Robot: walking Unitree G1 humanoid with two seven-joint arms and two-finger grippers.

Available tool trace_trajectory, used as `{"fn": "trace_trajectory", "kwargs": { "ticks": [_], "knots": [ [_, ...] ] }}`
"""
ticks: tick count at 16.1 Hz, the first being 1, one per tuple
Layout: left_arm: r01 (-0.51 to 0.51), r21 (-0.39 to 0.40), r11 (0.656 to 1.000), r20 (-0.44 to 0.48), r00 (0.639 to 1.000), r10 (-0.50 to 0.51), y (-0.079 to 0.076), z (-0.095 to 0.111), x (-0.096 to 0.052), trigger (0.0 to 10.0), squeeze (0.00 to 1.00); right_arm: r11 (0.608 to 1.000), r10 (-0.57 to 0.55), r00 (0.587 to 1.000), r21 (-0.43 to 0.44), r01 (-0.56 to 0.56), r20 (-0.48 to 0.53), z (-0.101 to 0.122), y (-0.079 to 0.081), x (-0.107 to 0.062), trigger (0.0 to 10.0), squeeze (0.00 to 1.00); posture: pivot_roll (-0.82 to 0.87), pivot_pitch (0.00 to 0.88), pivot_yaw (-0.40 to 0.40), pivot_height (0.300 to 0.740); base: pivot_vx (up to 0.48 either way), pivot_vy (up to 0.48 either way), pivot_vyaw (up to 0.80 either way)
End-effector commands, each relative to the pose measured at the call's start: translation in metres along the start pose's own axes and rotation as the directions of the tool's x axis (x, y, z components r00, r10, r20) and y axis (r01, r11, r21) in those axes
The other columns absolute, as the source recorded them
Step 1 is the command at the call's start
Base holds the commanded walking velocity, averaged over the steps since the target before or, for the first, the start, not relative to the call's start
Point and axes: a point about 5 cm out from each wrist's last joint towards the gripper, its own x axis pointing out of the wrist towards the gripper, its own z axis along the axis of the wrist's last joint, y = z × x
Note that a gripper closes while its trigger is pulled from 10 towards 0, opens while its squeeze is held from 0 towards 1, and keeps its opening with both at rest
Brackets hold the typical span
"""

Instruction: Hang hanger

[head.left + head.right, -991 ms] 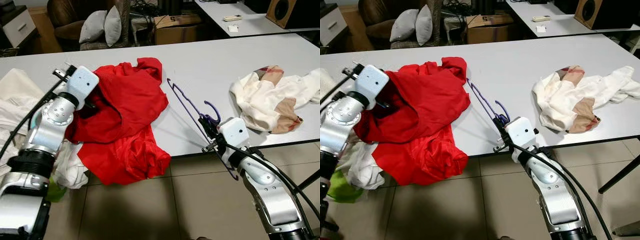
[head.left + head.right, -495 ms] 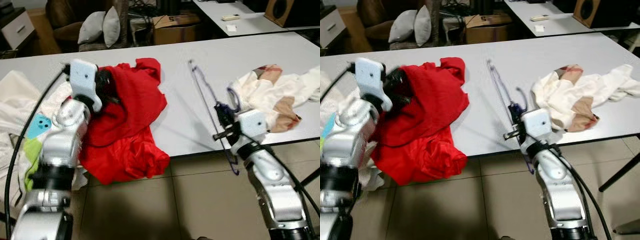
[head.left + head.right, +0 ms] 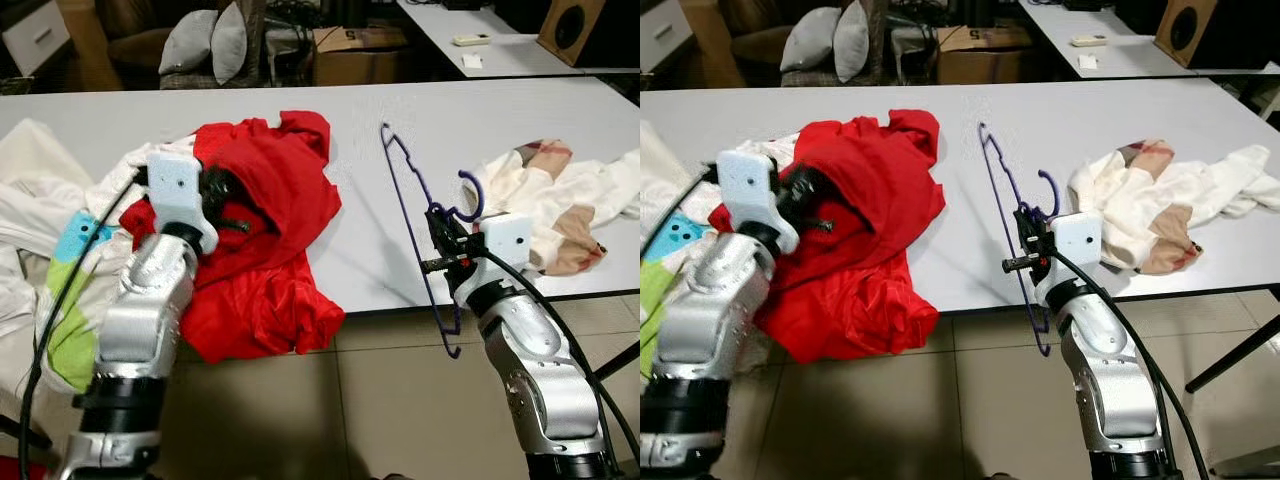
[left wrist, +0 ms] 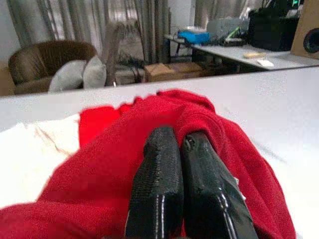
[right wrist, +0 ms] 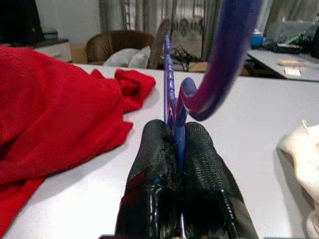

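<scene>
Right wrist view, fingers point(image 5: 177, 149) pinching hanger point(image 5: 169, 84)

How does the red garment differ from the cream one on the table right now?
The red garment is plain red; the cream garment carries tan check patches. The red garment hangs over the table's near edge, pinched by the left gripper; the cream garment lies untouched at the robot's right, by the right gripper holding the purple hanger. Both are crumpled.
</scene>
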Motion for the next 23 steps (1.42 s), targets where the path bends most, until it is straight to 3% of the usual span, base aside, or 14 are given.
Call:
{"fn": "trace_trajectory", "kwargs": {
  "ticks": [1, 5, 6, 8, 11, 12, 13, 15, 17, 18, 19, 21, 22, 23],
  "knots": [
    [0.007, -0.01, 1.0, 0.0, 1.0, -0.007, -0.006, 0.003, 0.0, 10.0, 0.0, 1.0, -0.015, 1.0, -0.002, 0.014, -0.028, -0.001, 0.002, 0.001, 10.0, 0.0, -0.04, 0.0, -0.01, 0.74, 0.0, 0.0, 0.0],
    [0.02, -0.046, 0.999, -0.003, 1.0, -0.02, -0.019, 0.001, 0.006, 10.0, 0.0, 1.0, 0.0, 1.0, 0.005, 0.0, -0.002, 0.01, 0.002, 0.004, 10.0, 0.0, -0.07, 0.0, -0.001, 0.74, -0.297, 0.0, 0.0],
    [0.04, -0.045, 0.998, 0.001, 0.999, -0.04, -0.025, 0.004, 0.006, 10.0, 0.0, 1.0, 0.001, 1.0, -0.013, -0.001, 0.012, 0.014, -0.003, 0.007, 10.0, 0.0, -0.06, 0.0, -0.016, 0.74, -0.3, 0.0, 0.0],
    [0.051, -0.048, 0.998, 0.041, 0.998, -0.049, -0.023, 0.018, 0.011, 10.0, 0.0, 1.0, -0.016, 0.998, -0.013, 0.017, 0.056, 0.025, -0.009, 0.015, 10.0, 0.0, -0.05, 0.0, -0.031, 0.74, -0.302, 0.0, 0.0],
    [0.054, -0.092, 0.994, 0.26, 0.965, -0.029, -0.012, 0.089, 0.032, 10.0, 0.0, 0.999, -0.049, 0.99, 0.013, 0.048, 0.133, 0.042, -0.015, 0.022, 10.0, 0.0, -0.03, 0.0, -0.053, 0.74, -0.286, 0.0, 0.0],
    [0.067, -0.102, 0.992, 0.384, 0.923, -0.023, -0.007, 0.133, 0.036, 10.0, 0.0, 0.999, -0.046, 0.987, 0.009, 0.045, 0.155, 0.048, -0.017, 0.025, 10.0, 0.0, -0.02, 0.0, -0.057, 0.74, -0.277, 0.0, 0.0],
    [0.085, -0.103, 0.991, 0.444, 0.895, -0.031, -0.005, 0.155, 0.036, 10.0, 0.0, 0.999, -0.045, 0.985, 0.007, 0.044, 0.168, 0.052, -0.017, 0.026, 10.0, 0.0, -0.02, 0.0, -0.057, 0.74, -0.281, 0.0, 0.0],
    [0.134, -0.062, 0.989, 0.615, 0.786, -0.068, 0.004, 0.222, 0.02, 10.0, 0.0, 0.999, -0.041, 0.976, 0.002, 0.041, 0.213, 0.066, -0.019, 0.029, 10.0, 0.0, -0.02, 0.0, -0.052, 0.74, -0.259, 0.0, 0.0],
    [0.22, -0.043, 0.974, 0.662, 0.737, -0.137, -0.004, 0.239, 0.006, 10.0, 0.0, 0.999, -0.039, 0.971, 0.001, 0.04, 0.237, 0.073, -0.019, 0.027, 10.0, 0.0, -0.02, 0.0, -0.049, 0.74, 0.0, 0.0, 0.0],
    [0.316, -0.04, 0.948, 0.659, 0.721, -0.212, -0.018, 0.237, -0.004, 10.0, 0.0, 0.999, -0.029, 0.967, -0.015, 0.034, 0.251, 0.078, -0.019, 0.023, 10.0, 0.0, -0.02, 0.0, -0.052, 0.74, 0.0, 0.0, 0.0],
    [0.332, -0.033, 0.943, 0.646, 0.727, -0.233, -0.022, 0.232, -0.006, 10.0, 0.0, 0.999, -0.027, 0.966, -0.019, 0.033, 0.257, 0.08, -0.019, 0.021, 10.0, 0.0, -0.02, 0.0, -0.053, 0.74, 0.0, 0.0, 0.0],
    [0.357, -0.041, 0.933, 0.558, 0.783, -0.274, -0.026, 0.206, -0.003, 10.0, 0.0, 0.999, -0.028, 0.963, -0.023, 0.035, 0.27, 0.086, -0.021, 0.018, 10.0, 0.0, -0.01, 0.0, -0.055, 0.74, 0.0, 0.0, 0.0],
    [0.351, -0.022, 0.936, 0.479, 0.825, -0.299, -0.025, 0.182, 0.001, 10.0, 0.0, 0.999, -0.028, 0.961, -0.023, 0.035, 0.275, 0.088, -0.022, 0.017, 10.0, 0.0, -0.01, 0.0, -0.059, 0.74, 0.0, 0.0, 0.0],
    [0.382, -0.01, 0.924, 0.337, 0.871, -0.356, -0.026, 0.141, 0.004, 10.0, 0.0, 1.0, -0.016, 0.961, -0.021, 0.023, 0.276, 0.089, -0.022, 0.017, 10.0, 0.0, -0.01, 0.0, -0.06, 0.74, 0.0, 0.0, 0.0]
  ]
}}
